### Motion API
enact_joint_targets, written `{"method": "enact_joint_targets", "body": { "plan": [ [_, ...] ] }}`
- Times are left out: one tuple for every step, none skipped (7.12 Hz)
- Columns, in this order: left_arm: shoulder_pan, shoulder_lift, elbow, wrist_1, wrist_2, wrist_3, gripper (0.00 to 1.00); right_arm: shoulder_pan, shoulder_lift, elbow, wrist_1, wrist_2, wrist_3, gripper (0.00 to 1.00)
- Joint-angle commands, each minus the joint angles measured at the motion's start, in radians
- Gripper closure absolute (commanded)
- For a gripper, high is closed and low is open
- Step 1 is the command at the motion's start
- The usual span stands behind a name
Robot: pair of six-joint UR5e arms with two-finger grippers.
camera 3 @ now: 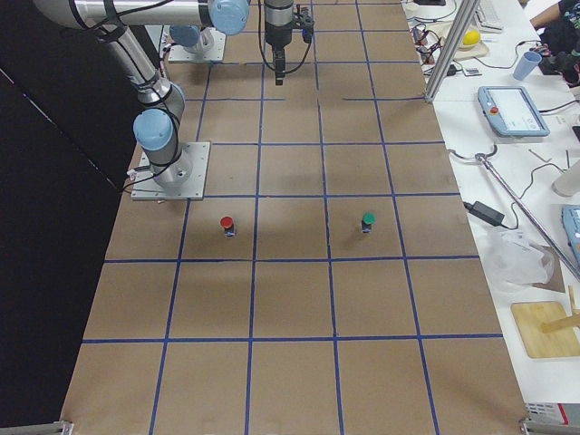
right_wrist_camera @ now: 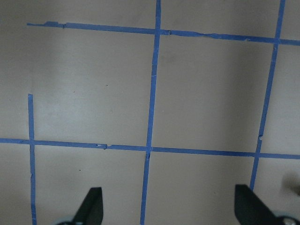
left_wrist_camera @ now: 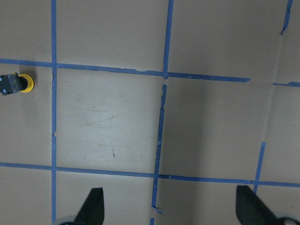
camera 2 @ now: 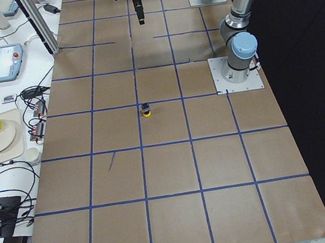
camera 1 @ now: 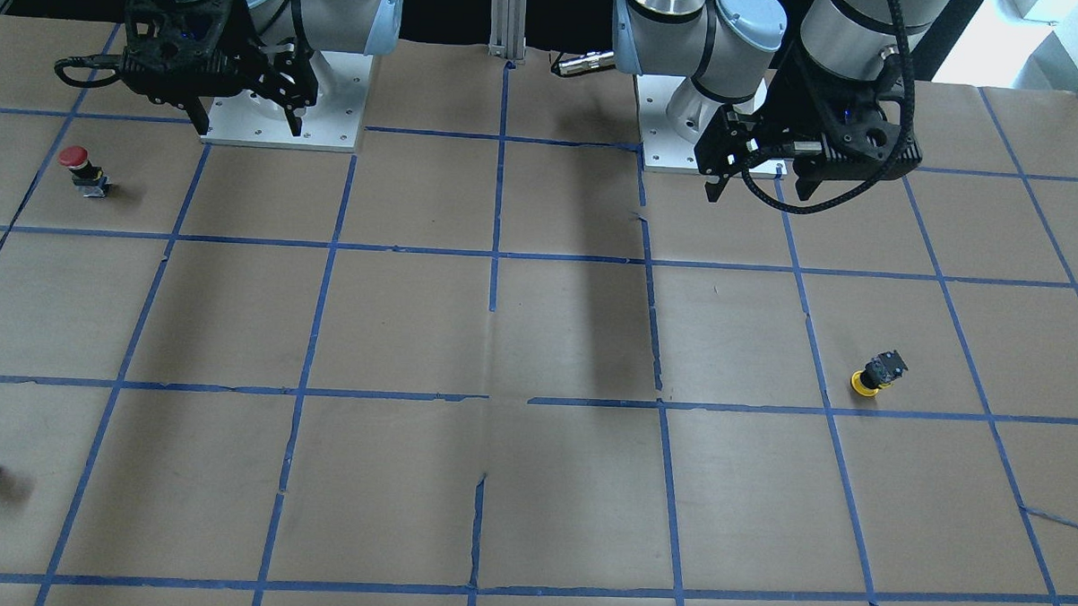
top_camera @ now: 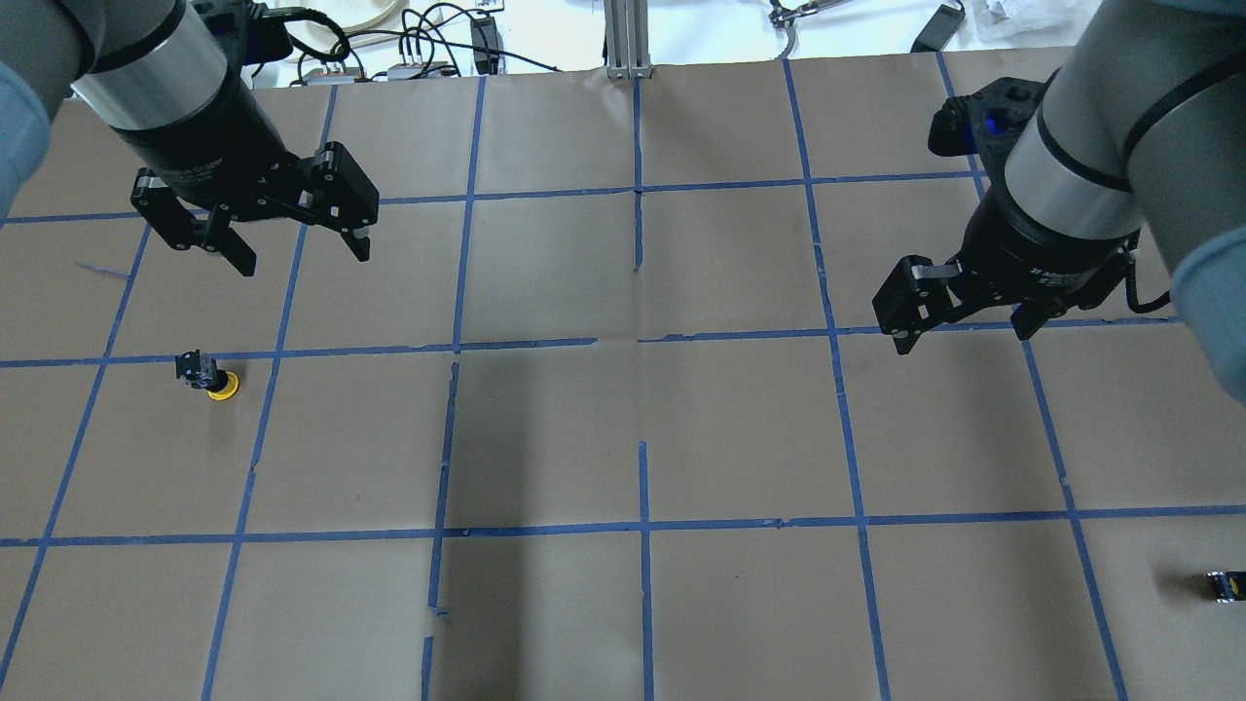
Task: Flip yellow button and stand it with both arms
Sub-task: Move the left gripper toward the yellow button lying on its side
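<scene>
The yellow button (top_camera: 207,376) rests on the brown paper on my left side, apart from both grippers. Its yellow cap touches the paper and its black body points away from it at a tilt. It also shows in the front view (camera 1: 877,373), the left side view (camera 2: 146,110) and at the left edge of the left wrist view (left_wrist_camera: 16,84). My left gripper (top_camera: 302,255) hangs open and empty above the table, to the right of the button; it also shows in the front view (camera 1: 758,194). My right gripper (top_camera: 964,336) hangs open and empty over the right half; it also shows in the front view (camera 1: 245,122).
A red-capped button (camera 1: 77,166) stands on my right side near the right arm's white base plate (camera 1: 331,107). A green-capped button stands farther out on my right side. Blue tape lines grid the paper. Cables and gear lie beyond the far edge.
</scene>
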Motion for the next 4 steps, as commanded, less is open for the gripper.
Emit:
{"method": "enact_joint_targets", "body": {
  "plan": [
    [0.001, 0.002, -0.005, 0.006, -0.009, 0.0, 0.0, 0.0, -0.001, -0.004, 0.005, -0.005, 0.0, 0.0],
    [0.001, 0.002, -0.008, 0.007, -0.011, 0.0, 0.0, 0.0, -0.007, -0.003, 0.004, -0.002, 0.0, 0.0],
    [0.002, -0.001, -0.01, 0.009, 0.001, 0.002, 0.0, 0.0, -0.012, 0.003, 0.002, 0.008, 0.0, 0.0],
    [0.007, -0.007, -0.01, 0.012, 0.003, 0.002, 0.0, 0.0, -0.012, 0.002, -0.001, 0.006, 0.0, 0.0]
  ]
}}
